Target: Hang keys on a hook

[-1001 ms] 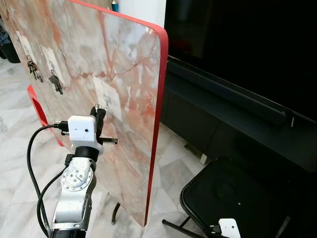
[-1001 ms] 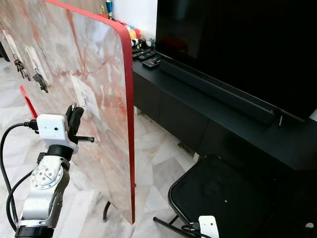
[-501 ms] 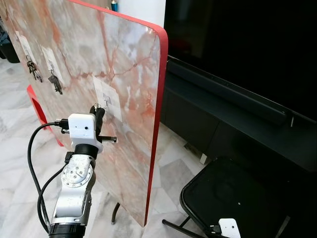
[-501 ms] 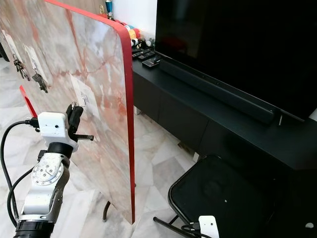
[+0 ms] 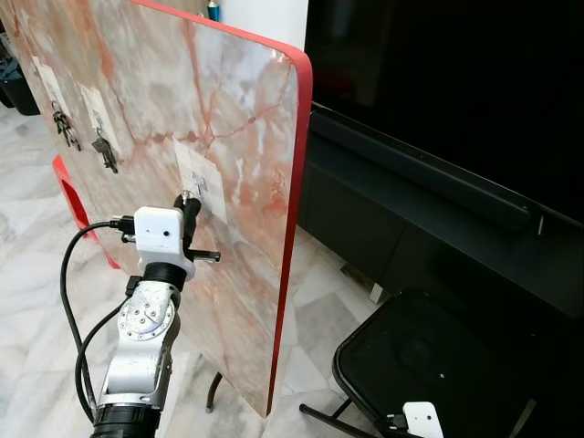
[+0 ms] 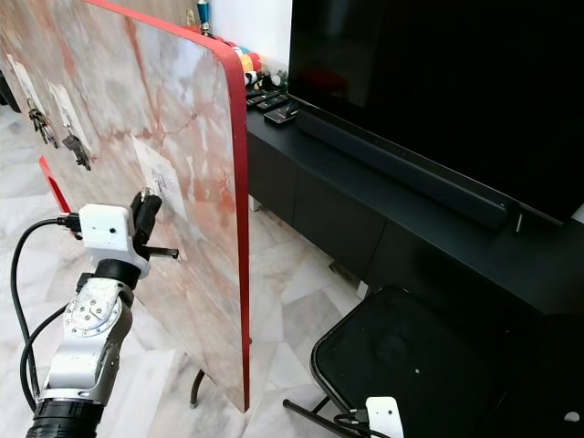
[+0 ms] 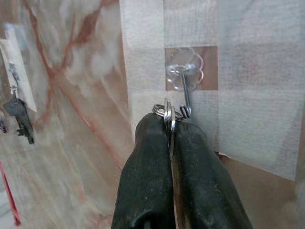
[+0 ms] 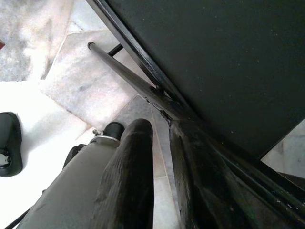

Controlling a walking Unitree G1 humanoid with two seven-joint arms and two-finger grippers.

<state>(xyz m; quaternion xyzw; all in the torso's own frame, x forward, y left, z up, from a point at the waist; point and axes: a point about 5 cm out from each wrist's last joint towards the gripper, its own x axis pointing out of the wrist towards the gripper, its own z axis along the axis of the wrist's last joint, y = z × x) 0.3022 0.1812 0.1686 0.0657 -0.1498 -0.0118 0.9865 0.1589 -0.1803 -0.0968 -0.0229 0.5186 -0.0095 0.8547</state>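
Keys (image 7: 167, 114): pinched between your left gripper (image 7: 170, 138) fingertips, the split ring sticking out past the tips, flat blade edge-on and hidden down between the fingers. The ring sits right at the bent lower end of the hook (image 7: 185, 90), touching or just short of it; the wrist view is too flat to tell which, and you can't confirm the ring is over the tip yet.

The hook is a clear plastic flower-shaped base with a thin wire arm, stuck on a pale tape patch on the marbled board (image 5: 237, 119), near the board's red front edge. The wire's long axis runs down the board face and ends in an upturned tip. The ring lies just off that tip, on the gripper side, so the coming move likely wants the ring carried over the tip and then let down onto the wire. Left arm is the near one, at the board.

Two other key sets (image 5: 103, 151) already hang on hooks further back along the board, towards its far edge.

Right gripper (image 8: 159, 157) hangs idle low by the black folding chair (image 5: 429, 356), fingers narrow with a slim gap between them, holding nothing.

No readable brand, label or writing anywhere.
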